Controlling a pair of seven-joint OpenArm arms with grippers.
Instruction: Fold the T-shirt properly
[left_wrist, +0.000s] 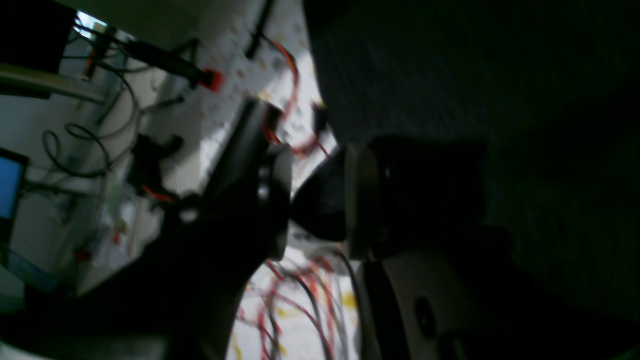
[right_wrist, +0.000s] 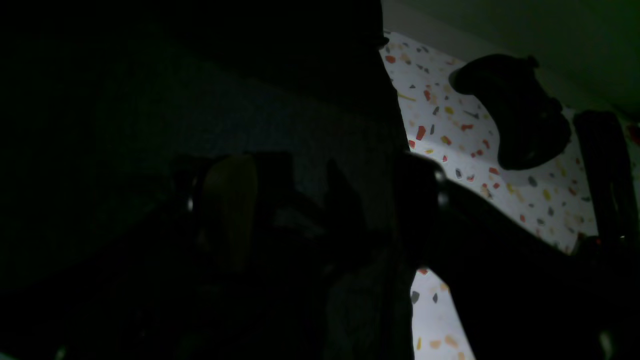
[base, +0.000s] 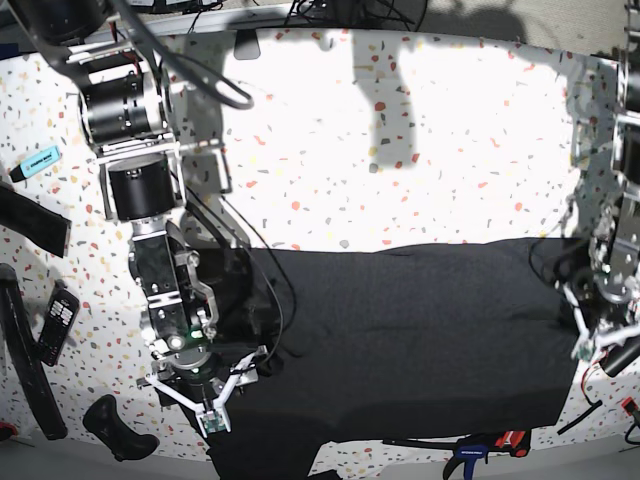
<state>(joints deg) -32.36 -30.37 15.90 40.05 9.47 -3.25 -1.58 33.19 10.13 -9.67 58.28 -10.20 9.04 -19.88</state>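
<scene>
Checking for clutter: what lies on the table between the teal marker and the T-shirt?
In the base view, only the right arm stands between the teal marker and the T-shirt.

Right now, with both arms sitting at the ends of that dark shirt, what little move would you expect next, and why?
Probably the left pincer lowers to the edge of the T-shirt below its half-parted pads. The shirt lies spread across the table, and the right pincer is at the opposite end, its grip too dark to judge. Gripping both ends would allow a lift and fold.
</scene>
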